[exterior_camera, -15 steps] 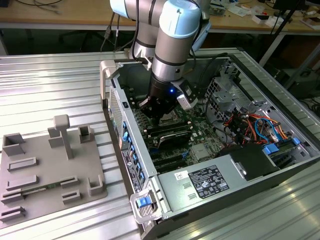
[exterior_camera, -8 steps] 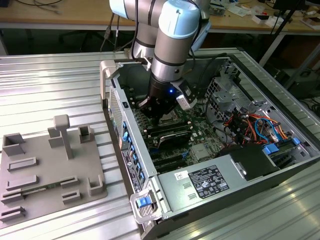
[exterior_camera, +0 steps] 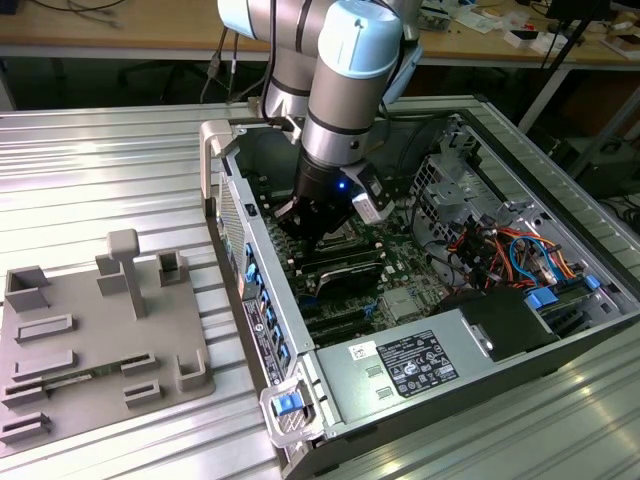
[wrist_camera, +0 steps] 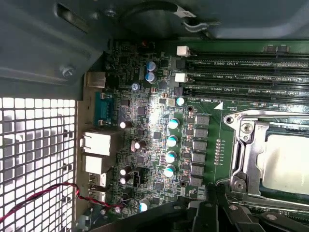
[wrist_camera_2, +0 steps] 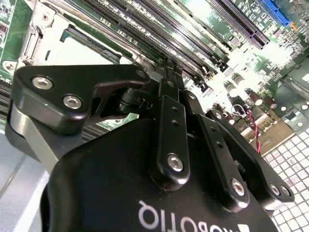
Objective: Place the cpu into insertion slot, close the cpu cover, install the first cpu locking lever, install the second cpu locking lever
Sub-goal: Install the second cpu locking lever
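We're in a robotics lab or workshop here. An opened computer case [exterior_camera: 420,290] sits on a ribbed aluminium table [exterior_camera: 100,170], grey fixture plate [exterior_camera: 90,330] alongside, cluttered workbenches [exterior_camera: 130,25] behind.

Gripper [wrist_camera_2: 169,65]: glossy black plastic or metal, bright steel screws. Cpu cover [wrist_camera: 241,145]: shiny bare metal frame. Cpu [wrist_camera: 289,164]: matt silver-grey top. Circuit board [wrist_camera: 154,125]: glossy green. Bench [exterior_camera: 100,170]: ribbed brushed aluminium.

One open computer case [exterior_camera: 440,330], one grey power supply box [exterior_camera: 400,365], one grey fixture tray [exterior_camera: 90,330], one cpu [wrist_camera: 289,162]
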{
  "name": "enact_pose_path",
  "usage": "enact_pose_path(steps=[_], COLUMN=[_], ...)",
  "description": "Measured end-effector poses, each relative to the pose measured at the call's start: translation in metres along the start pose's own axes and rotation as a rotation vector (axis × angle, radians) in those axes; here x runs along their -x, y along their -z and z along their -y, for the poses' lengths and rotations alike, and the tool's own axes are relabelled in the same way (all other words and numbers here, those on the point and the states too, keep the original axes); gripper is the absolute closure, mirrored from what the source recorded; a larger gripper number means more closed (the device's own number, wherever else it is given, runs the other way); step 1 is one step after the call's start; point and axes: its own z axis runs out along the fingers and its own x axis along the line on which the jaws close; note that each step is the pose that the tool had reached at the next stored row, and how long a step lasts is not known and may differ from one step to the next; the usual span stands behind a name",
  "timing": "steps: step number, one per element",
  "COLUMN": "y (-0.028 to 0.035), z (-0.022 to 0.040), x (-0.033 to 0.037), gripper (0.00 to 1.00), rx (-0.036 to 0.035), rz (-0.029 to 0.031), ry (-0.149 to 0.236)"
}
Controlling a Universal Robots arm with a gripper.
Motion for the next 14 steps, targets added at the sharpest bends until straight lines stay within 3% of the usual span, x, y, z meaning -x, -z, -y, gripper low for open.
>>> enact_pose_path(steps=[14], y=[-0.0002], z=[0.0], x=[0.0001], gripper=[0.89], rx=[0.0006], rz=[0.0005], ry=[0.0])
